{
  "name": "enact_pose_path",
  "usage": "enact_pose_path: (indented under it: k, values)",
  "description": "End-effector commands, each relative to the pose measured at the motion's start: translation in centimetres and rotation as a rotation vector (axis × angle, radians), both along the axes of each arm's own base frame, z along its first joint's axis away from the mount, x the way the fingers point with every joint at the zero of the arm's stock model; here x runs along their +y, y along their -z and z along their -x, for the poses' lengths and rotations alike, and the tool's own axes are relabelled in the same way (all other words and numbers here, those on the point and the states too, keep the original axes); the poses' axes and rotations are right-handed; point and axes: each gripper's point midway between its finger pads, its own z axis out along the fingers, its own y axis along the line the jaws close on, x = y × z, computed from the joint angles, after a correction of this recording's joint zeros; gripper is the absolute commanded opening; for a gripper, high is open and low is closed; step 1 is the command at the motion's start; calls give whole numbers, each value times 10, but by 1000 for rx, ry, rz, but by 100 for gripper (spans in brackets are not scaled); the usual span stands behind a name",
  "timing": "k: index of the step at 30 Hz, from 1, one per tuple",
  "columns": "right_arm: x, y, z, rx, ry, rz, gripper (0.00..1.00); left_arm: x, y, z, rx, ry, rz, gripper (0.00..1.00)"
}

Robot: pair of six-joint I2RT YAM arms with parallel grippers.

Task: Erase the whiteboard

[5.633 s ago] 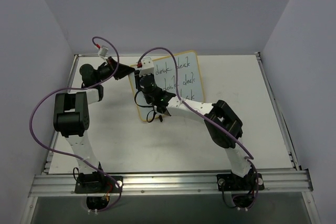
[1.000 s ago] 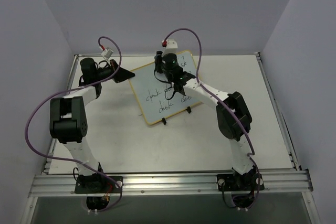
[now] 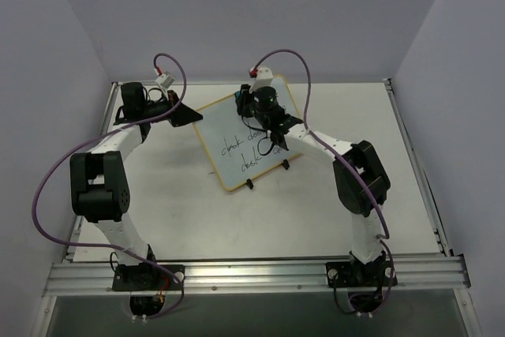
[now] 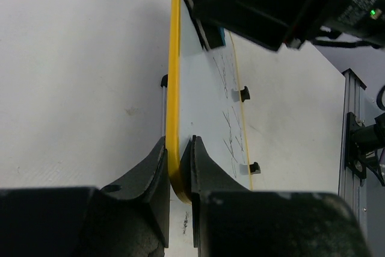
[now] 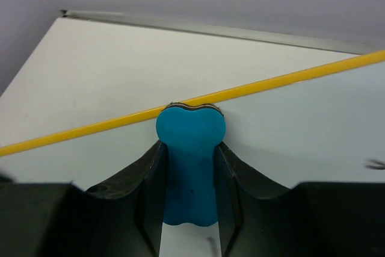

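The whiteboard [image 3: 233, 147] sits toward the counter's [image 3: 379, 163] 12 o'clock, left hand [image 4: 178, 156] pinching its 10 o'clock frame corner, right hand [image 5: 190, 151] clamped on the eraser [image 5: 191, 126] at its 11 o'clock rim, where a stroke could slip off.

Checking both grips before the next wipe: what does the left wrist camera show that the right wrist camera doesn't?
Left wrist only: the left gripper clamped on the whiteboard by its yellow frame, rows of black handwriting on the board, and two black clip feet. Right wrist only: the right gripper squeezing the blue eraser at its waist, the eraser's head against the frame line, and the table out to its far edge. Both: the white board surface, its yellow frame and the eraser.
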Motion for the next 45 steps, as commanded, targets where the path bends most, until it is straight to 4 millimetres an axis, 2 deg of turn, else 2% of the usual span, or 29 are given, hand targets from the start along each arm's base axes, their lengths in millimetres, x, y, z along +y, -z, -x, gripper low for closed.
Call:
enact_pose_path:
  k: [1, 4, 6, 8, 10, 11, 14, 15, 17, 18, 22, 30, 32, 35, 39, 42, 45]
  values:
    - [48, -4, 29, 32, -102, -26, 0, -29, -37, 15, -300, 181, -39, 2]
    - [53, 5, 26, 83, -97, 2, 0, -28, -40, 15, -308, 178, -40, 2]
    - [46, 17, 25, 121, -74, 52, 0, -28, -42, 16, -317, 180, -42, 2]
    - [25, 29, 18, 172, -29, 90, 0, -27, -46, 16, -328, 178, -46, 2]
    - [7, 31, 14, 204, 5, 89, 0, -28, -49, 17, -332, 182, -48, 2]
    - [-12, 40, 9, 237, 39, 86, 0, -27, -51, 17, -342, 180, -51, 2]
    - [-38, 42, 6, 264, 77, 83, 0, -28, -53, 17, -348, 180, -56, 2]
    - [-54, 47, 1, 275, 103, 91, 0, -27, -53, 17, -350, 179, -58, 2]
    - [-68, 53, -2, 292, 122, 103, 0, -27, -54, 18, -357, 176, -63, 2]
    - [-82, 60, -9, 308, 138, 110, 0, -27, -54, 19, -357, 175, -67, 2]
    - [-103, 77, -14, 363, 137, 146, 0, -28, -59, 20, -377, 171, -83, 2]
    - [-134, 83, -14, 360, 160, 164, 0, -28, -58, 20, -377, 173, -84, 2]
    - [-137, 89, -11, 387, 142, 153, 0, -28, -58, 20, -378, 173, -84, 2]
    - [-130, 91, -2, 408, 93, 145, 0, -28, -58, 20, -378, 173, -84, 2]
    - [-114, 81, 8, 406, 9, 106, 0, -28, -58, 19, -380, 175, -84, 2]
    - [-96, 60, 11, 368, -94, 49, 0, -30, -59, 21, -383, 177, -83, 2]
    - [-92, 54, 10, 363, -120, 53, 0, -31, -59, 22, -383, 179, -83, 2]
